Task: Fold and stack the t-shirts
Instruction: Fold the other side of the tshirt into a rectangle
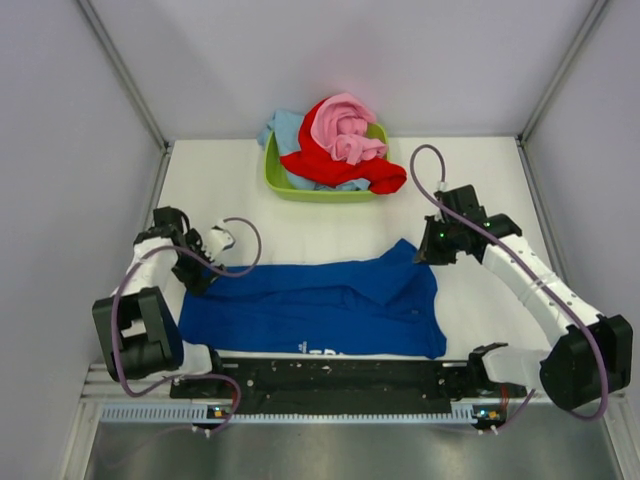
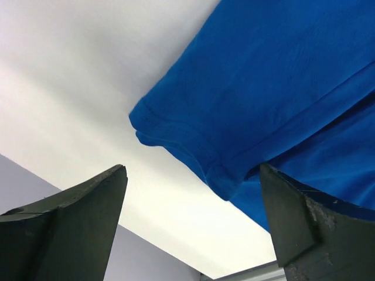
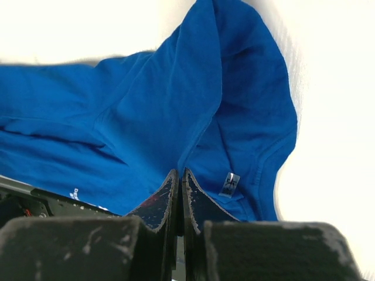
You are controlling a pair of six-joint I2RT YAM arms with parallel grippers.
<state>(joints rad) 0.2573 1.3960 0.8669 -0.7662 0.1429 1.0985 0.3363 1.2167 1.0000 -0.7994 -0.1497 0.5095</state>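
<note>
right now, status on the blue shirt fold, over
Left jaws open at blue t-shirt sleeve. Right jaws shut on its far corner, raised. Remaining shirts heaped in green tub, nothing blocking.

royal blue shirt [image 1: 320, 305], red shirt [image 1: 335, 170], lime tub [image 1: 300, 192]

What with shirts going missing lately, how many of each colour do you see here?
Royal blue t-shirt: 1
Red t-shirt: 1
Pink t-shirt: 1
Light blue t-shirt: 1
Total: 4
</note>
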